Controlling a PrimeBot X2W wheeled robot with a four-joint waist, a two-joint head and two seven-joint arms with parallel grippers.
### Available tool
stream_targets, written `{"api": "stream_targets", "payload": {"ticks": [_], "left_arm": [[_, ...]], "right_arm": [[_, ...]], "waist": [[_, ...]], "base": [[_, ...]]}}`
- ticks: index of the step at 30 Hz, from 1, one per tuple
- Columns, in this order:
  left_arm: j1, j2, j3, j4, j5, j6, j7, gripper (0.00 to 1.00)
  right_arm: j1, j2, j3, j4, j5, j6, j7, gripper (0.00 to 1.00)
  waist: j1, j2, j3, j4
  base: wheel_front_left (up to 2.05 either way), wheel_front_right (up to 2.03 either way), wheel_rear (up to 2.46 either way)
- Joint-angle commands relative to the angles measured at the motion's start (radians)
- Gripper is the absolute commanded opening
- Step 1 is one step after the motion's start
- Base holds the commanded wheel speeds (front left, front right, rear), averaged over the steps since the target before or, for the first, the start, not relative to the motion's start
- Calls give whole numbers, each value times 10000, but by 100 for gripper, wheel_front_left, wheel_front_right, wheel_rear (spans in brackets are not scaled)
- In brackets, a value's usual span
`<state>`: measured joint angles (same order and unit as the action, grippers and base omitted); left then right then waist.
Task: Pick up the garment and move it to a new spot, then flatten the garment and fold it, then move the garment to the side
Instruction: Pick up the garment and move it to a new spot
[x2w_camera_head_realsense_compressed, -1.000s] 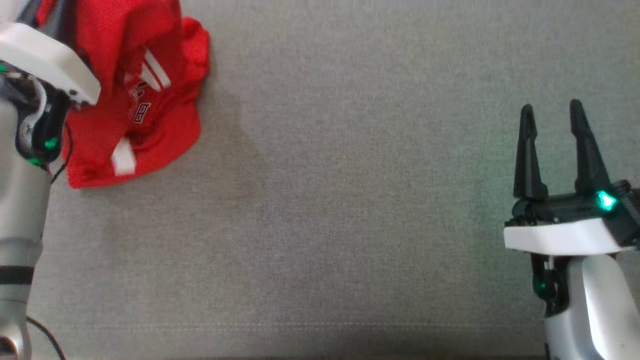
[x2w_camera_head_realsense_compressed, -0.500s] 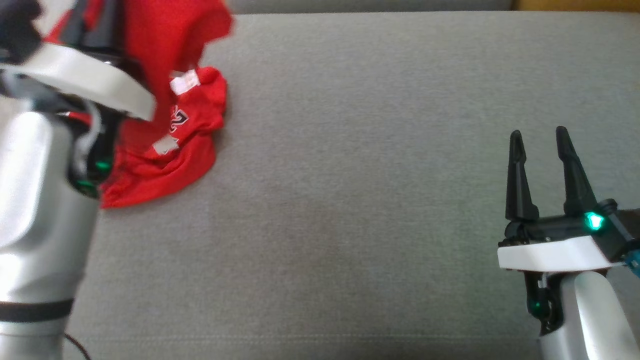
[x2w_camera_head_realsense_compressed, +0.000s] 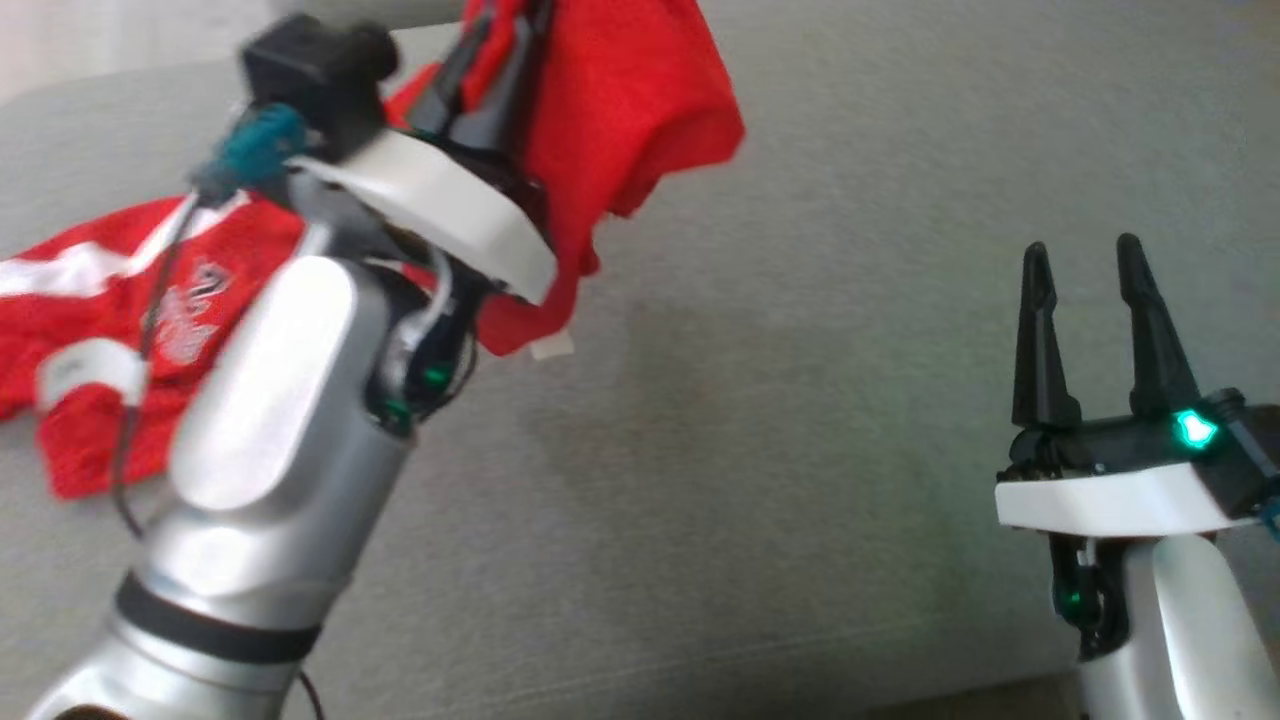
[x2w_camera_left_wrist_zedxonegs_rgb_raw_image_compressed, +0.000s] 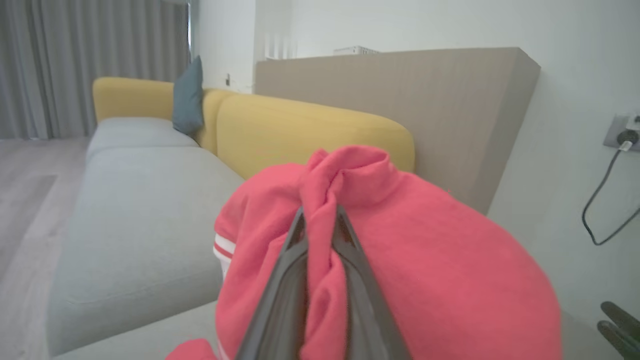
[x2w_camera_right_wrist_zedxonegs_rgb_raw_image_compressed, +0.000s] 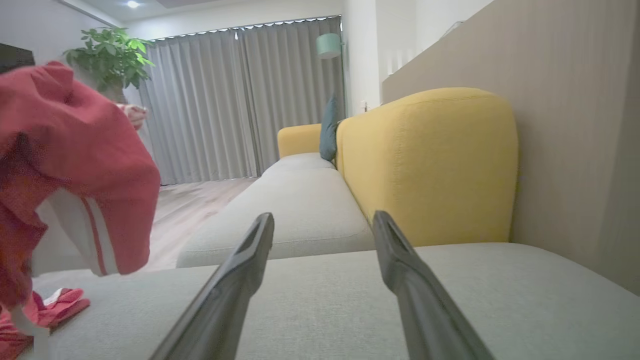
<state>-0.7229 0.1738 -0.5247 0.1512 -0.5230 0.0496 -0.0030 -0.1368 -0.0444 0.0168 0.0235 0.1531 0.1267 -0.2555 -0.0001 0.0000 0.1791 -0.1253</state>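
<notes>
Close up, we see the left gripper clamping the red jersey, which seemingly drapes onto the grey sofa; right gripper wide, empty.

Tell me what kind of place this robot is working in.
Probably a living room, in a home or a show flat. The signs are a long grey sofa with yellow backrests, floor-length grey curtains and a leafy potted plant beside them.

Teal cushion leans against the yellow backrest.
</notes>
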Motion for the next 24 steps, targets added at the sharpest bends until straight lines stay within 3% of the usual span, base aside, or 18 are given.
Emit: {"api": "stream_targets", "payload": {"ticks": [1, 11, 12, 13, 14, 18, 24], "left_arm": [[-581, 60, 232, -133, 82, 59, -115, 0], [-1091, -665, -275, 1909, 397, 134, -783, 0], [-1171, -699, -292, 2192, 445, 170, -880, 22], [-1262, -711, -329, 2480, 542, 212, -988, 80], [-1352, -703, -372, 2781, 656, 266, -1072, 100], [-1644, -704, -460, 3644, 911, 329, -1549, 100], [-1616, -765, -262, 4211, 647, 180, -2118, 100]], "right_arm": [[-478, -58, 218, -401, 101, 40, -63, 100], [-691, -58, 219, -612, 631, 40, -63, 100], [-679, -58, 230, -626, 683, 40, -63, 100], [-670, -58, 239, -637, 725, 40, -63, 100], [-668, -58, 257, -646, 759, 40, -63, 100], [-647, -58, 207, -682, 835, 40, -63, 100], [-527, -58, 117, -633, 609, 40, -63, 100]], "waist": [[1, 0, 408, -681], [1, 0, 1301, -2356], [1, 0, 1358, -2477], [1, 0, 1407, -2577], [1, 0, 1448, -2657], [1, 0, 1511, -2708], [1, 0, 1095, -1953]], "base": [[0, 0, 0], [0, 0, 0], [0, 0, 0], [0, 0, 0], [0, 0, 0], [0, 0, 0], [0, 0, 0]]}}
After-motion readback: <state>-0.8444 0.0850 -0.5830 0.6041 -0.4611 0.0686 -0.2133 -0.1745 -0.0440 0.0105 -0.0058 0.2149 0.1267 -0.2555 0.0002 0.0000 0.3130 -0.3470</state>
